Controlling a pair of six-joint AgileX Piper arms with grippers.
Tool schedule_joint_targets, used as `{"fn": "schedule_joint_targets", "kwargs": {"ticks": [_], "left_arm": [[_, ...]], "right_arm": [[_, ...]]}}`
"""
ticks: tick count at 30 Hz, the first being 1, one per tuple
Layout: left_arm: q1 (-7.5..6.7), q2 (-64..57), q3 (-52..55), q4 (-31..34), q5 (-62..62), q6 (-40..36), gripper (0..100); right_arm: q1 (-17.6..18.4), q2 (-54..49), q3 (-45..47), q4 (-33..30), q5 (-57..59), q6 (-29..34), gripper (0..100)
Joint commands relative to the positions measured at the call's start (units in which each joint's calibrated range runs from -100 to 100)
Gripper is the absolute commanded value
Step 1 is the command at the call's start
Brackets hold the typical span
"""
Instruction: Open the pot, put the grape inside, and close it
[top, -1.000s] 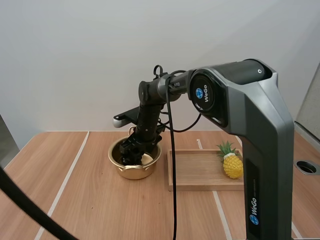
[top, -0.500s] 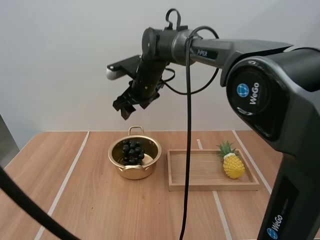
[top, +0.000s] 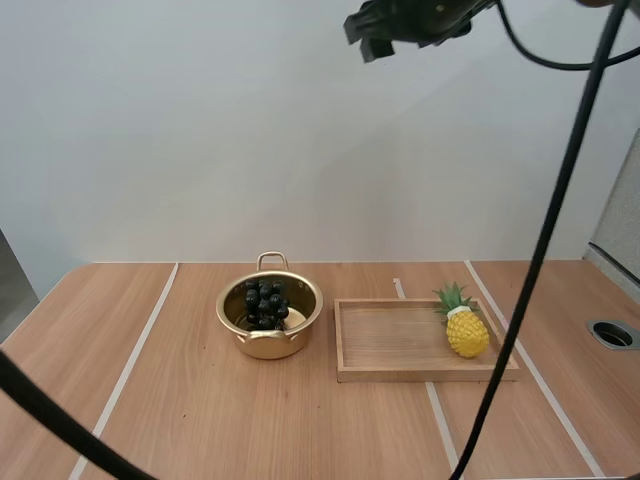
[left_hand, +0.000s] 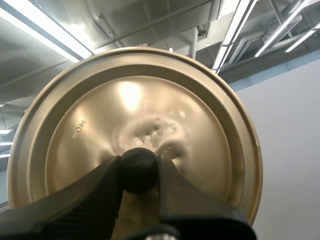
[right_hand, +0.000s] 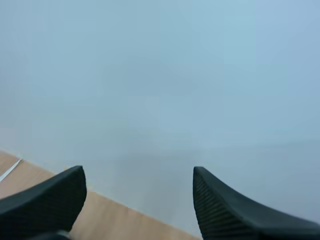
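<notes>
A golden pot (top: 270, 319) stands uncovered on the table, left of the tray, with a dark bunch of grapes (top: 264, 303) inside it. My right gripper (top: 385, 32) hangs high above the table against the wall; in the right wrist view its fingers (right_hand: 47, 202) stand wide apart with nothing between them. In the left wrist view my left gripper (left_hand: 139, 172) is shut on the black knob (left_hand: 138, 170) of the golden lid (left_hand: 135, 130), whose top faces the camera.
A wooden tray (top: 400, 345) lies right of the pot, with a yellow toy pineapple (top: 465, 325) at its right end. A round hole (top: 613, 333) sits in the table at the far right. Bare wood stretches in front.
My right gripper let go of the grapes in the pot, then rose from the pot to high above the table and to the right.
</notes>
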Motion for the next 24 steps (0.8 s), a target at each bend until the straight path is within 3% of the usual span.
{"fn": "schedule_joint_targets", "kwargs": {"ticks": [1,6,17,18,20,22,23,24], "left_arm": [[-0.11,1.12,-0.19,1.20,0.00,0.09,0],[-0.11,3.59,-0.19,2.10,0.00,0.09,0],[-0.11,8.16,0.05,1.65,0.00,0.09,0],[-0.11,8.63,0.05,1.51,0.00,0.09,0],[-0.11,9.11,0.05,1.36,0.00,0.09,0],[-0.11,9.99,0.05,1.24,0.00,-0.07,0],[-0.11,10.44,0.05,1.24,0.00,-0.20,0],[-0.11,11.10,0.05,1.10,0.00,-0.20,0]], "right_arm": [[-2.86,-4.59,-0.86,-0.01,-1.10,0.28,100],[-5.82,-10.31,-0.86,-0.01,-1.10,1.54,100],[-6.11,-19.31,-0.86,-1.24,-2.52,3.21,100],[-6.11,-19.91,-0.86,-1.76,-2.72,3.61,90],[-6.11,-21.02,-0.86,-4.74,-2.94,7.47,55],[-6.11,-22.17,-0.86,-8.57,-3.19,10.64,7],[-6.11,-22.63,-0.86,-10.02,-3.19,11.78,0],[-6.11,-23.20,-0.86,-11.83,-3.19,13.19,0]]}}
